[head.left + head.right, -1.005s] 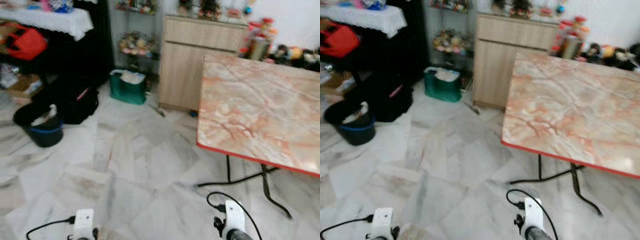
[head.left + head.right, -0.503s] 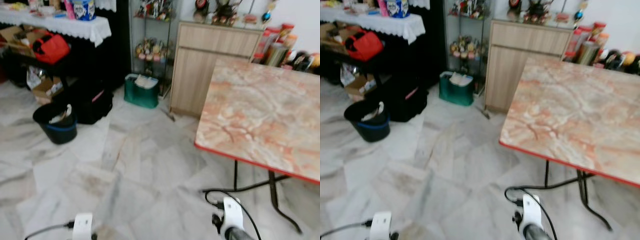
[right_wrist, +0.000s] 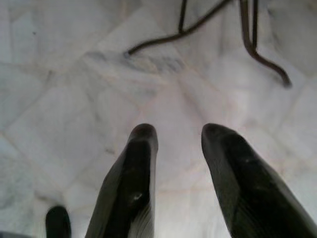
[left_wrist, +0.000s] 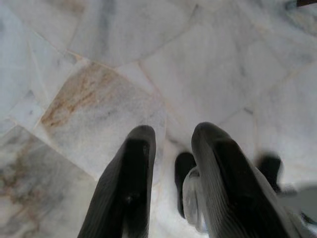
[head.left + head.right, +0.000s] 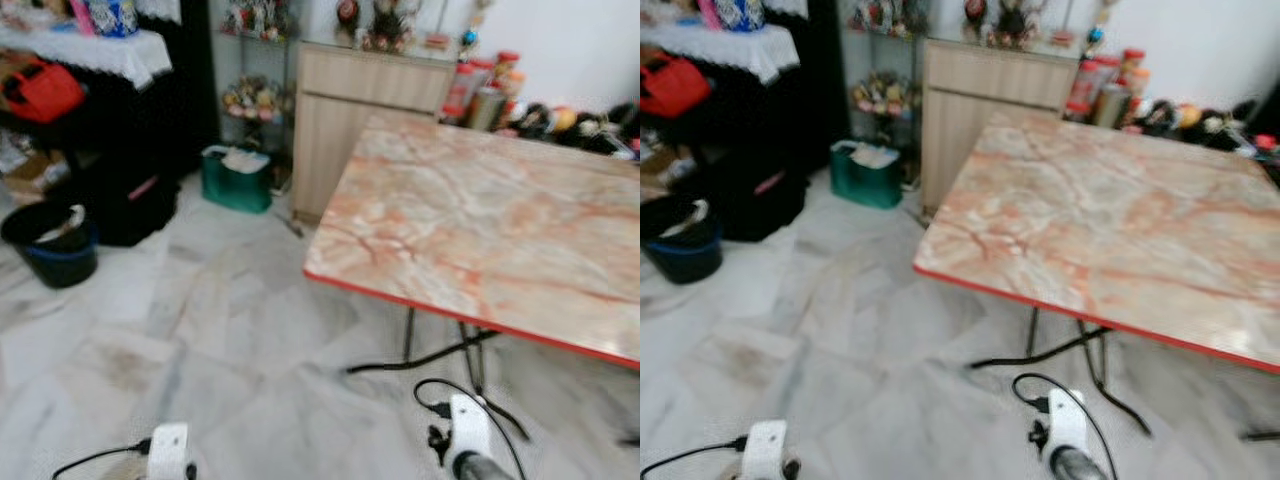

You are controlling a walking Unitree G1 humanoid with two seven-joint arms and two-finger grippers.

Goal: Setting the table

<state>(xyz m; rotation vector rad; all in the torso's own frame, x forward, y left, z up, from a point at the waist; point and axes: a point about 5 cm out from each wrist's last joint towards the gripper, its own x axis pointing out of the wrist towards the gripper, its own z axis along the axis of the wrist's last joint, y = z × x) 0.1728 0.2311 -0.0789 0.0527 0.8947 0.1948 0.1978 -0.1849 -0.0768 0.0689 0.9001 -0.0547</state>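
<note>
A folding table (image 5: 480, 225) with a pink marbled top and a red edge stands ahead and to the right, its top bare. Its black metal legs (image 5: 440, 350) rest on the white marble floor (image 5: 230, 330). Both arms hang low at the bottom of the eye views, the left wrist (image 5: 168, 450) and the right wrist (image 5: 468, 440). My left gripper (image 4: 176, 136) points down at the floor tiles, open and holding nothing. My right gripper (image 3: 179, 131) is also open and holds nothing, with the table's leg feet (image 3: 257, 49) on the floor beyond it.
A wooden cabinet (image 5: 365, 100) stands behind the table's left corner, with a green bag (image 5: 236, 180) beside it. A black bucket (image 5: 50, 245) and a black bag (image 5: 130, 205) sit at the left under a cloth-covered shelf (image 5: 90, 50). Jars and ornaments (image 5: 485, 95) line the wall.
The whole picture has shifted: the camera turned towards the table, which now sits nearer the middle. Both arms hang as before.
</note>
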